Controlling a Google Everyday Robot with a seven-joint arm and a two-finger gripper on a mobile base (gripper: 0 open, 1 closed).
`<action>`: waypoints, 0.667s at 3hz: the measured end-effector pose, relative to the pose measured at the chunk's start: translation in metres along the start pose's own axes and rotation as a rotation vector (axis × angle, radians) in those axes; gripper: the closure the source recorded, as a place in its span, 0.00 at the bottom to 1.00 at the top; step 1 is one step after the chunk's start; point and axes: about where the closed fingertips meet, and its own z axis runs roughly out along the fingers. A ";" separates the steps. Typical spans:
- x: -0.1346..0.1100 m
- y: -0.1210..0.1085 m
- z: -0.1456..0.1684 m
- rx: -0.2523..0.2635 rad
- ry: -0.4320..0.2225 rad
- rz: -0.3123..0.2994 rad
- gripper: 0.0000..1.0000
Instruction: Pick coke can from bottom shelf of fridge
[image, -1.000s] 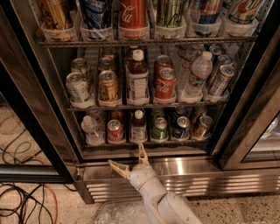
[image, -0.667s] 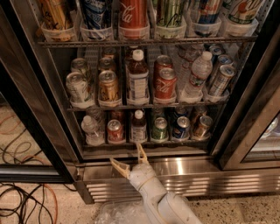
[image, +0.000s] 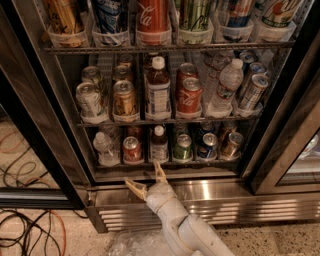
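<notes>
Hardly moved: claw (image: 148, 179) waits below the bottom shelf (image: 200, 163).
Spread wide, empty; coke can (image: 132, 149) untouched, reach and grasp both remain.

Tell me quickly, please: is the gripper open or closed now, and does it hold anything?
Gripper: open, jaws spread, holding nothing; it is low in front of the fridge, just below the coke can.

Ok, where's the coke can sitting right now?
Camera view: the coke can stands left of centre on the bottom shelf, between a clear bottle and the brown bottle, just above the open gripper at the fridge base.
</notes>
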 end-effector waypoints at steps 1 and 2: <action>-0.001 -0.002 0.011 -0.009 0.005 0.002 0.24; -0.002 0.000 0.024 -0.026 0.009 0.004 0.23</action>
